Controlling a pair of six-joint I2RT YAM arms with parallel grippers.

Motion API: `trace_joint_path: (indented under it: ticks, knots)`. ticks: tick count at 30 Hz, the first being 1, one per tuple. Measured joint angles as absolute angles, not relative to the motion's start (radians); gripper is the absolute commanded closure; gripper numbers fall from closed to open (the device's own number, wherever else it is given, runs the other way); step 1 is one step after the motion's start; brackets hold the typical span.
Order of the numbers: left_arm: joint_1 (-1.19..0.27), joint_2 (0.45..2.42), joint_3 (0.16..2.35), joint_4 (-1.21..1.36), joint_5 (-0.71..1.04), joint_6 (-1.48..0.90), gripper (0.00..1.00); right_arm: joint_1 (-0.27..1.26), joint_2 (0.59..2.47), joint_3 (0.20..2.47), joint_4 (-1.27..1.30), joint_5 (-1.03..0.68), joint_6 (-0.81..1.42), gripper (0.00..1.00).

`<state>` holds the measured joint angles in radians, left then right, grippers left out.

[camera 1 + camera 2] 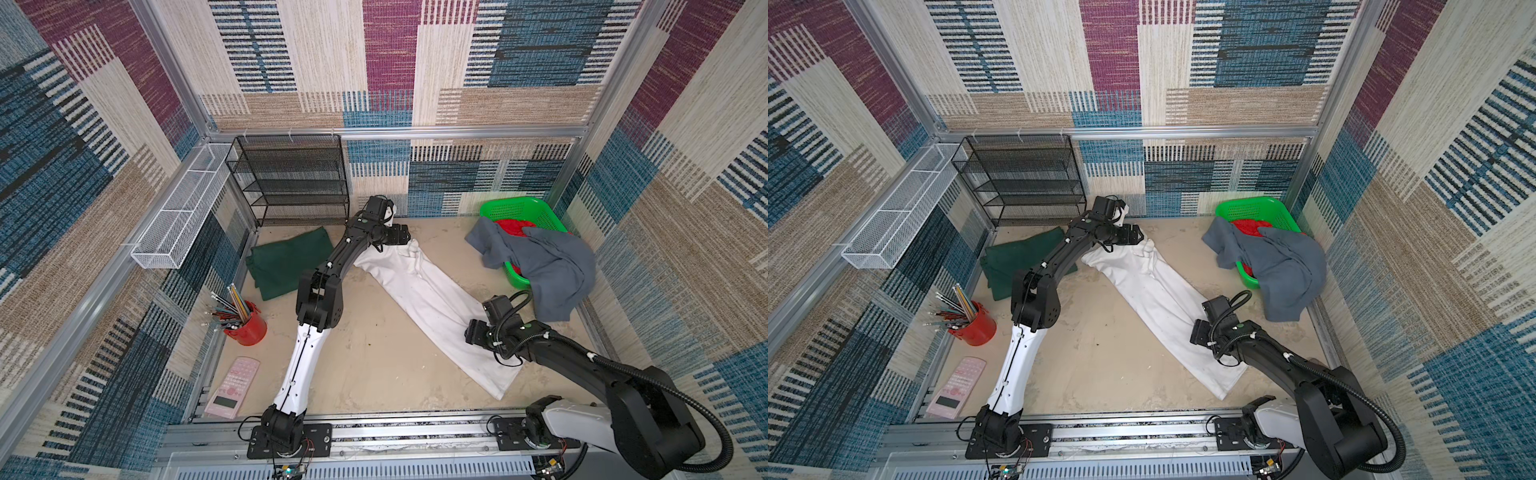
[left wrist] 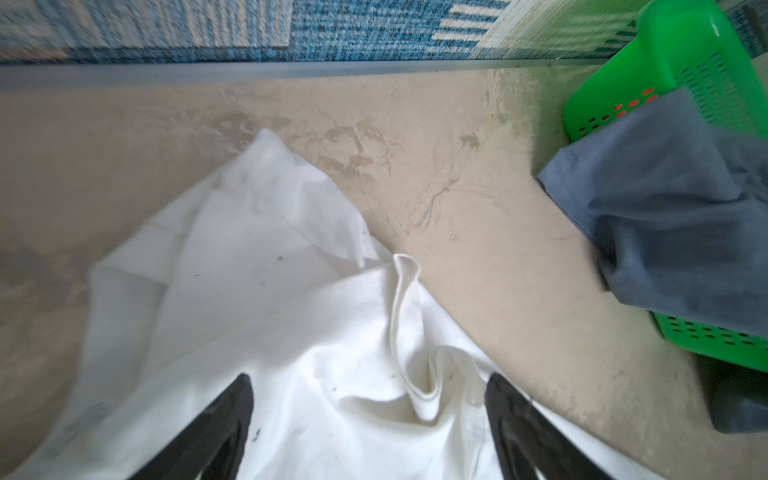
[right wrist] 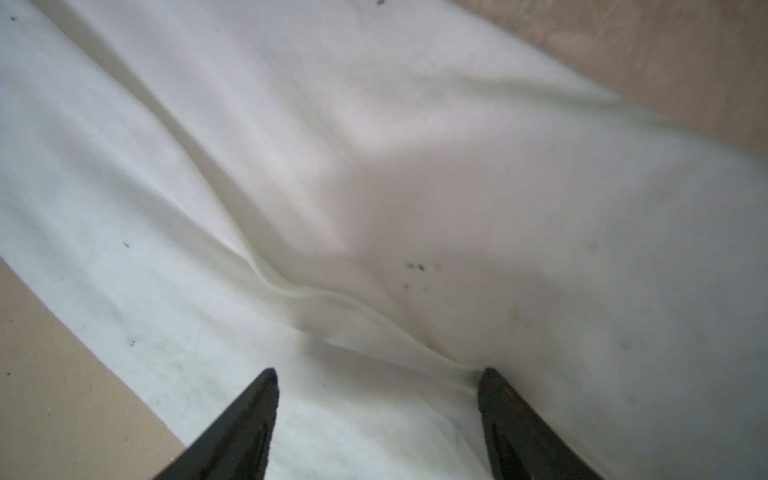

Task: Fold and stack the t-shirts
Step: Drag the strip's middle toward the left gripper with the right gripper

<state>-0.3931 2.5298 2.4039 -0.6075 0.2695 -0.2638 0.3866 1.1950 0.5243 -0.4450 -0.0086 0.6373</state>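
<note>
You are working the white t-shirt [image 1: 424,291], lying as a long narrow strip on the tabletop [image 1: 374,353]. The left gripper [image 2: 369,376] is hovering with its jaws spread wide over the strip's rumpled far end and gripping nothing. The right gripper [image 3: 379,370] is sitting low over the near end, jaws likewise apart and empty, with one fingertip [image 3: 492,380] touching a raised crease.

The strip's long axis is running diagonally, from the middle of the far edge down toward the near right corner. The bunched end, probably the sleeves, is pointing at the far edge, and the flatter, squarer end is pointing at the near right corner.

The step looks like folding the strip end to end. You are best off pinching every layer at each end, not just the top crease, and keeping the cloth taut while carrying one end over the other, so the edges are meeting squarely.

The dark green t-shirt [image 1: 286,262] is waiting folded by the far left corner. The grey t-shirt [image 1: 552,270] is draping over the basket [image 1: 519,210] in the far right corner.
</note>
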Motion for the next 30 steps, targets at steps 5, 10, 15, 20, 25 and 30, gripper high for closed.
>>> trace_joint_path:
  ticks: [5,10,15,20,25,30]
  knots:
    - [-0.394,2.433,2.292,-0.617,0.213,-0.231,0.11,0.387,1.125,0.579,-0.529,-0.014,0.65,0.15]
    - [-0.395,2.348,2.18,-0.615,0.133,-0.23,0.1,0.387,1.135,0.668,-0.546,0.011,0.641,0.16]
    - [-0.395,2.25,1.995,-0.556,0.052,-0.25,0.1,0.387,1.23,0.748,-0.549,0.04,0.609,0.18]
    - [-0.384,2.274,1.961,-0.549,0.02,-0.287,0.14,0.387,1.338,0.802,-0.536,0.063,0.574,0.2]
    - [-0.352,2.347,2.011,-0.591,0.003,-0.313,0.17,0.387,1.418,0.823,-0.512,0.063,0.55,0.21]
    - [-0.313,2.425,2.095,-0.632,0.003,-0.319,0.19,0.387,1.474,0.82,-0.502,0.064,0.545,0.22]
